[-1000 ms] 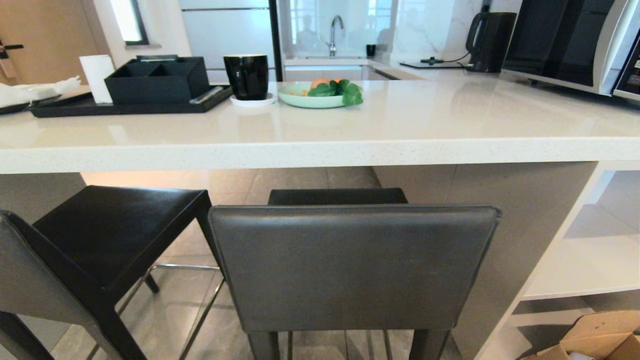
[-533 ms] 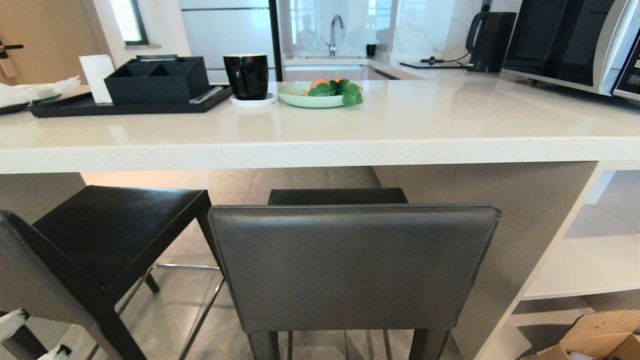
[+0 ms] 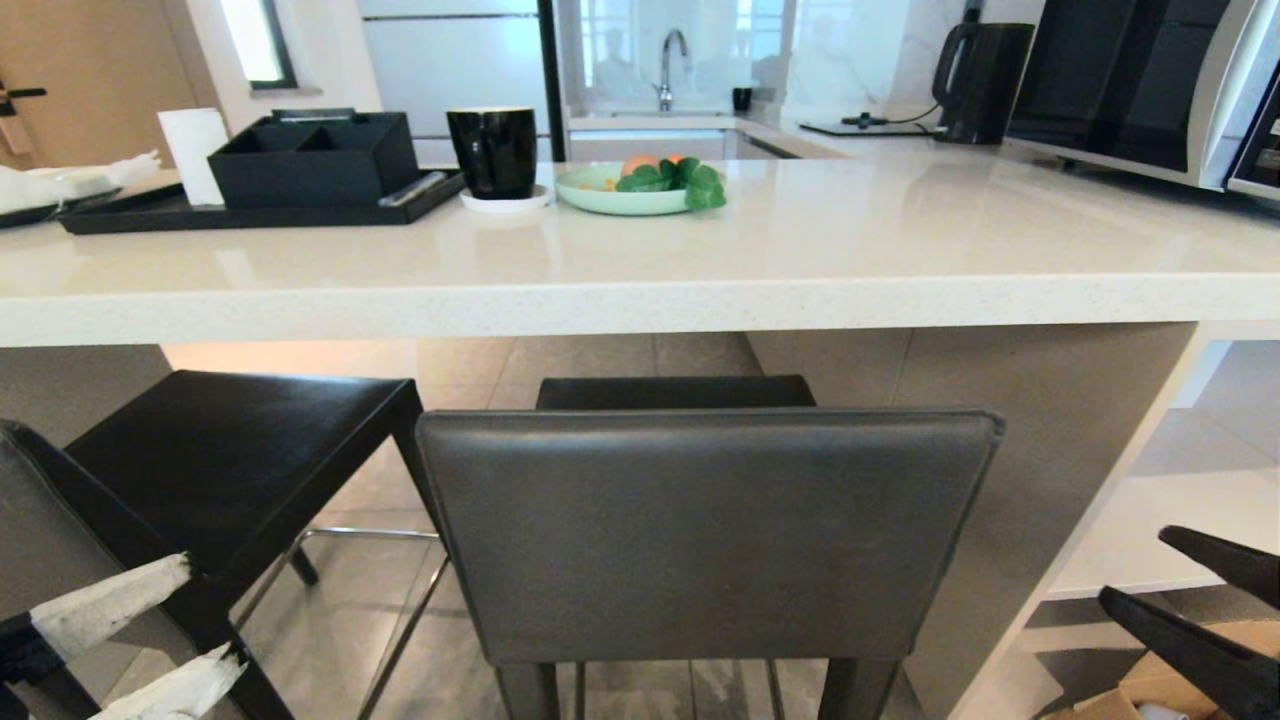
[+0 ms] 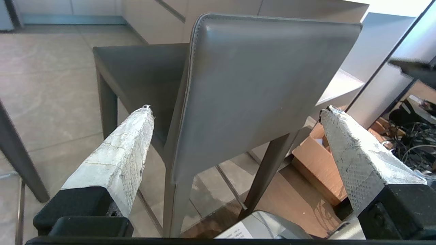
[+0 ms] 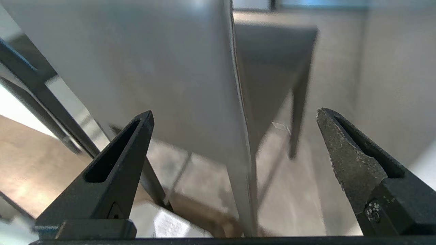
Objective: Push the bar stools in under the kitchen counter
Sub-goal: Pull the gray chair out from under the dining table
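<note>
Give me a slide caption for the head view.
Both open grippers, left and right, flank the near stool at the white counter; second stool stands left.

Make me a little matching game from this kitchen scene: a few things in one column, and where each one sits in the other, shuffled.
Things:
1. black mug
2. kettle
3. cardboard box
4. middle bar stool

Places:
A. on the floor, low at the right by the white shelving
B. on a white coaster beside the green plate
C. straight ahead, backrest toward the robot
D. far back on the counter's right side, next to the microwave

Pairs: 1-B, 2-D, 3-A, 4-C
</note>
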`<state>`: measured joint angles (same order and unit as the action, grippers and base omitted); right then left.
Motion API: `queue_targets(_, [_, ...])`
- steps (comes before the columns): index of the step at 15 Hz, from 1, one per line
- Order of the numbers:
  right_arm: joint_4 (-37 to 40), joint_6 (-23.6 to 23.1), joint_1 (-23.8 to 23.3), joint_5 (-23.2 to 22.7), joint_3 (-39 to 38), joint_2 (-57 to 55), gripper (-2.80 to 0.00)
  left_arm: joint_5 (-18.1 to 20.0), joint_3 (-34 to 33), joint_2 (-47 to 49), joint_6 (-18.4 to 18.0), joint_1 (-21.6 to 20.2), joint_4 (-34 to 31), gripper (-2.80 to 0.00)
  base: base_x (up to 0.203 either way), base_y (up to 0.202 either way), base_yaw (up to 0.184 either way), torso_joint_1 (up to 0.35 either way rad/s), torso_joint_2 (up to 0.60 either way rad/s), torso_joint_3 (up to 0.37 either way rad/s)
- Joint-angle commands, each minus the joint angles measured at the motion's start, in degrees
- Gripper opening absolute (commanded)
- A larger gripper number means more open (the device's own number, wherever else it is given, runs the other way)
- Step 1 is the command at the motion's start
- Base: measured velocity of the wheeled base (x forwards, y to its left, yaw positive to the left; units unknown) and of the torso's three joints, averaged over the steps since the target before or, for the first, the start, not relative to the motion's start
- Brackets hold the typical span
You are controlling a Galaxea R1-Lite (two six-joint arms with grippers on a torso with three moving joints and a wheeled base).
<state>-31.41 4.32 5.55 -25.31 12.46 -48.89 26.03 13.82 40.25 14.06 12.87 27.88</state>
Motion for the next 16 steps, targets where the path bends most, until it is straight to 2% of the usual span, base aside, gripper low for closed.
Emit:
queue_targets(1, [-4.29,0.16,-4.17,-6.91,0.13,-7.25,0.0,0.6,-1.72,5.31,0.09,0.04,3.76,0.0,0.0,0.0,0.0,0.0,0.0,0.0])
queue_targets(3, [-5.0,0.14,-10.13,-17.6,0.32,-9.35,0.0,3.93,-3.23,9.29,0.06,-0.03,7.53,0.0,0.0,0.0,0.0,0.0,0.0,0.0])
queue_targets(7, [-5.33,-0.13,-11.49,-28.12,1.12,-11.19,0.0,6.09,-3.3,14.02,-0.13,0.01,9.03,0.0,0.0,0.0,0.0,0.0,0.0,0.0])
queue_targets(9, [-5.38,-0.35,-10.32,-29.31,1.74,-12.69,0.0,6.43,-3.14,17.29,-0.24,0.04,12.19,0.0,0.0,0.0,0.0,0.0,0.0,0.0])
queue_targets(13, [-6.22,-3.32,-8.55,-29.35,2.3,-17.55,0.0,6.81,-3.96,28.54,-2.83,0.06,23.83,0.0,0.0,0.0,0.0,0.0,0.0,0.0])
queue_targets(16, [-13.71,-4.22,-8.21,-29.35,1.53,-23.76,0.0,8.78,-4.82,34.26,-3.91,-0.27,29.56,0.0,0.0,0.0,0.0,0.0,0.0,0.0])
